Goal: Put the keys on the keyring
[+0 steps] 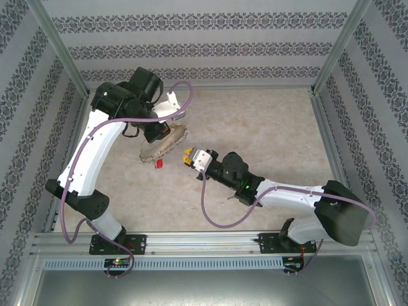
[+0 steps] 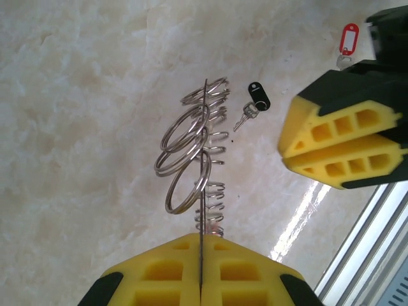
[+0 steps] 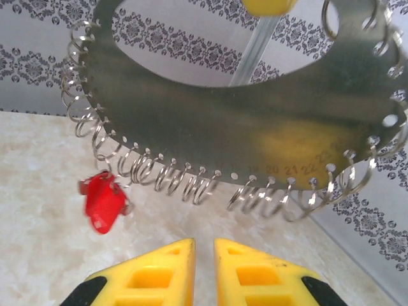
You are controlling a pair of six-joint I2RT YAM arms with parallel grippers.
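My left gripper (image 2: 201, 245) is shut on the keyring (image 2: 203, 159), a thin grey plate seen edge-on with wire loops along its rim. It holds the keyring (image 1: 162, 145) tilted above the table. A red-tagged key (image 3: 103, 203) hangs from a loop at the ring's lower left and also shows from above (image 1: 159, 163). The black-headed key (image 2: 255, 102) lies on the table beyond the ring. Another red-tagged key (image 2: 348, 41) shows past my right gripper's fingers (image 2: 344, 143). My right gripper (image 3: 204, 255) sits just below the keyring (image 3: 255, 121), jaws a little apart and holding nothing.
The marble-look tabletop (image 1: 268, 127) is fenced by patterned walls and aluminium posts. A metal rail (image 2: 370, 236) runs along the near edge. My right arm (image 1: 280, 191) stretches across the middle of the table towards the ring.
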